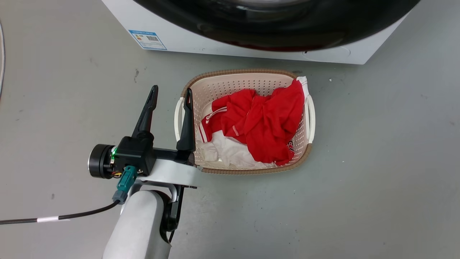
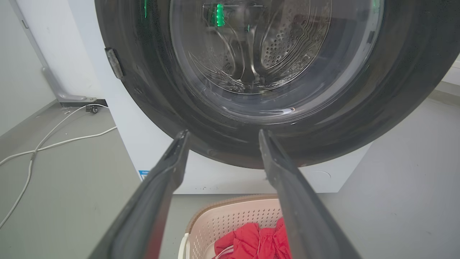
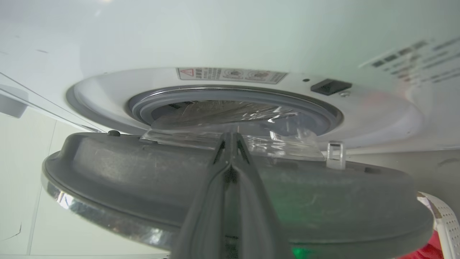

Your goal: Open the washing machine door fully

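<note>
The washing machine door (image 1: 280, 32) is a glossy black round with a clear glass centre, at the top of the head view. In the left wrist view the door (image 2: 161, 90) faces me, above my open left gripper (image 2: 223, 132). That left gripper (image 1: 171, 90) hovers over the floor beside the basket, holding nothing. In the right wrist view the door (image 3: 125, 172) stands ajar, showing its grey inner side and glass bowl, with a gap to the white washer front (image 3: 215, 36). My right gripper (image 3: 230, 135) is shut, its fingers lying along the door's inner side.
A beige laundry basket (image 1: 248, 72) with red and white clothes (image 1: 266, 118) sits on the grey floor in front of the washer. It also shows below the left fingers as the basket (image 2: 230, 208). A white cable (image 2: 54, 144) trails on the floor left of the washer.
</note>
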